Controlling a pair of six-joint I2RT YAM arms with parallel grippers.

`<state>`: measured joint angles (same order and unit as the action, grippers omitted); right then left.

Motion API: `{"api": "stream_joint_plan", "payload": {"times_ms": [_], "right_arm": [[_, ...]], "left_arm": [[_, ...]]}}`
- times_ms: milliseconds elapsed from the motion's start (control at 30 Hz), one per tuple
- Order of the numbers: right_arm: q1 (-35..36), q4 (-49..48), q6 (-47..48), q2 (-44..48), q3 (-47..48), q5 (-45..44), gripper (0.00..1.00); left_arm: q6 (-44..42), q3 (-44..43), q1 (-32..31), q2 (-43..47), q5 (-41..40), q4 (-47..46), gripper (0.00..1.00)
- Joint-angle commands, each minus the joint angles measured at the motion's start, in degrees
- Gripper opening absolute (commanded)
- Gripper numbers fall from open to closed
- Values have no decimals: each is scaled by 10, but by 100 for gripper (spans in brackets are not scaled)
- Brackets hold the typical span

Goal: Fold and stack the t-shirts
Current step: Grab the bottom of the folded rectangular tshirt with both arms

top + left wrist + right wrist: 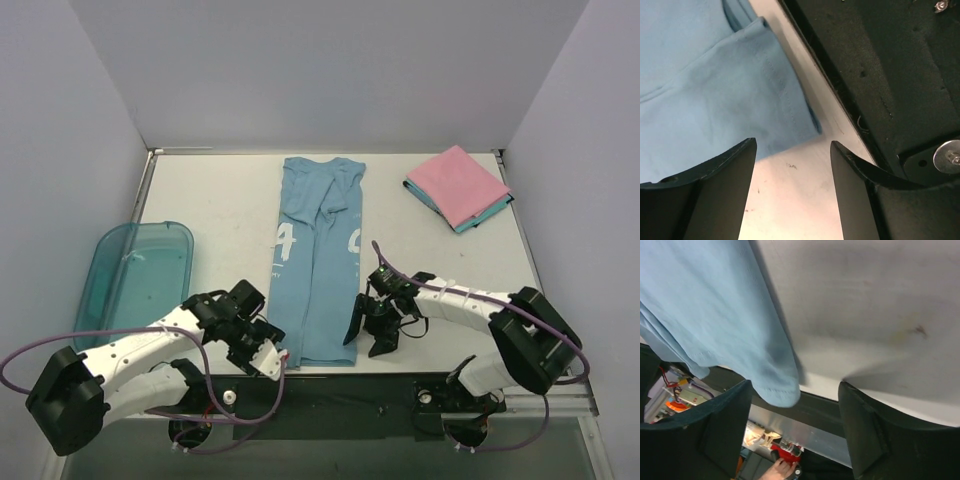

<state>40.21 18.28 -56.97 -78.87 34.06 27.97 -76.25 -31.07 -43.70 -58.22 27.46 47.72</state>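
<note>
Overhead view, as I see it from the remote station: the light blue t-shirt [318, 265] lies at the middle of the table [220, 200], folded lengthwise into a long strip, collar end toward the far wall and hem at the near edge, with white print showing on both halves. At the far right corner a folded pink tee [460, 183] rests on a folded teal tee [470, 224], whose edge shows beneath it. A translucent teal bin [140, 275] stands at the left, well apart from the shirts. The left gripper [268, 355] sits just beside the strip's near-left corner; the right gripper [368, 335] sits just beside its near-right edge. Left wrist view: my left gripper [792, 170] has its jaws spread wide over bare table [790, 205], and the hemmed corner of the light blue t-shirt [715, 90] lies just beyond the fingertips, ungripped. Right wrist view: my right gripper [795, 387] is likewise spread wide and holds nothing; a rounded corner of the light blue t-shirt [715, 310] shows against the dark strip at the table's [865, 300] near edge, at the mouth of the jaws and nearer the left-hand finger in that view.
</note>
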Motion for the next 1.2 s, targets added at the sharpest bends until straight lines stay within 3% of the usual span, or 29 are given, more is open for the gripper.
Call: {"api": "stream_joint_plan", "payload": {"times_ms": [0, 133, 233, 367, 400, 500, 633, 833, 1000, 1167], "right_arm": [[15, -69, -48, -56, -4, 20, 62], [25, -70, -39, -76, 2, 30, 44], [26, -73, -39, -73, -7, 39, 24], [26, -45, -17, -59, -15, 39, 0], [25, -33, -9, -55, -15, 39, 0], [26, -28, -1, -45, -25, 51, 0], [23, -8, 12, -14, -30, 66, 0], [-7, 110, 78, 29, 42, 77, 0], [-103, 126, 125, 22, 112, 99, 0], [-176, 128, 187, -87, 214, 108, 0]], "left_arm": [[-23, 14, -26, -12, 31, -36, 70], [21, 33, -56, -19, 8, -77, 67], [59, 38, -65, -44, 0, -122, 61], [76, 32, -75, -61, -7, -137, 35], [77, 27, -77, -58, 3, -134, 31], [116, 15, -83, -46, 23, -120, 0], [173, 4, -84, -37, 1, -110, 0], [305, -96, -65, -41, 19, -67, 0], [387, -196, 65, -111, 75, -77, 0], [426, -273, 117, -208, 48, -134, 0]]}}
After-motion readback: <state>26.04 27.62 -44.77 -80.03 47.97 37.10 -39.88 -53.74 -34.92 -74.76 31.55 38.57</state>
